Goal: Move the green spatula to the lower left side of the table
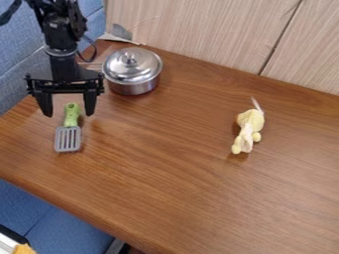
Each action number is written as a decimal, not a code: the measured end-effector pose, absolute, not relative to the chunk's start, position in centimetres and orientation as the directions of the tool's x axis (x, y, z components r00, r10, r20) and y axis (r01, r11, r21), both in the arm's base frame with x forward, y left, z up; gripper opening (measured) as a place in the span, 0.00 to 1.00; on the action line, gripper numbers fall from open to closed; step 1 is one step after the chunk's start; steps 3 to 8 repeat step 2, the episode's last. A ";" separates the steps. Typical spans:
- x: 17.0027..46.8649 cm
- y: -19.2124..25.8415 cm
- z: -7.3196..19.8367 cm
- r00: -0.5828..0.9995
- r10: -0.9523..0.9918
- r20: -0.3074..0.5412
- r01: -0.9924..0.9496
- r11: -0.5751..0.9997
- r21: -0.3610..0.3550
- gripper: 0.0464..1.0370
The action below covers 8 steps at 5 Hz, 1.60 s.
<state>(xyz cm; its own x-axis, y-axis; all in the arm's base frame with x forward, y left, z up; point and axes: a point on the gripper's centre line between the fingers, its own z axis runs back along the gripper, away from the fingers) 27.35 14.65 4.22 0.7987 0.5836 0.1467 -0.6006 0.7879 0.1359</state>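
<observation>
- Gripper (69,114): upper left of the camera view, directed downward over the table (179,173). The fingers stand wide apart, with nothing held between them.
- Spatula (68,138): at the left part of the table, below the gripper in the view. The green handle end appears between the two fingers; contact with them cannot be confirmed. The grey slotted blade points toward the near edge of the table.
- Pot (134,88): metal, upright, near the far edge of the table, just right of the gripper in the view. The lid (132,66) is seated on top, with its knob upward.
- Toy (248,131): soft, pale yellow, located on the right half of the table, well apart from the spatula. A thin, light, pointed part extends from its upper end.
- Panel (198,32): light wood grain, behind the far edge of the table, with a dark seam running at a slant.
- Blue fabric (49,218): located below the near edge of the table, at lower left, and also at upper left behind the gripper.
</observation>
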 end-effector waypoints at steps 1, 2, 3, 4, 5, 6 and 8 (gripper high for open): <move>28.3 14.4 7.6 0.782 0.585 0.216 -0.612 0.786 0.087 0.96; 28.4 14.3 7.9 0.781 0.583 0.222 -0.611 0.787 0.085 0.96; 28.4 14.3 7.9 0.781 0.583 0.222 -0.611 0.787 0.085 0.96; 28.4 14.3 7.9 0.781 0.583 0.222 -0.611 0.787 0.085 0.96; 28.4 14.3 7.9 0.781 0.583 0.222 -0.611 0.787 0.085 0.96; 28.4 14.3 7.9 0.781 0.583 0.222 -0.611 0.787 0.085 0.96; 28.4 14.3 7.9 0.781 0.583 0.222 -0.611 0.787 0.085 0.96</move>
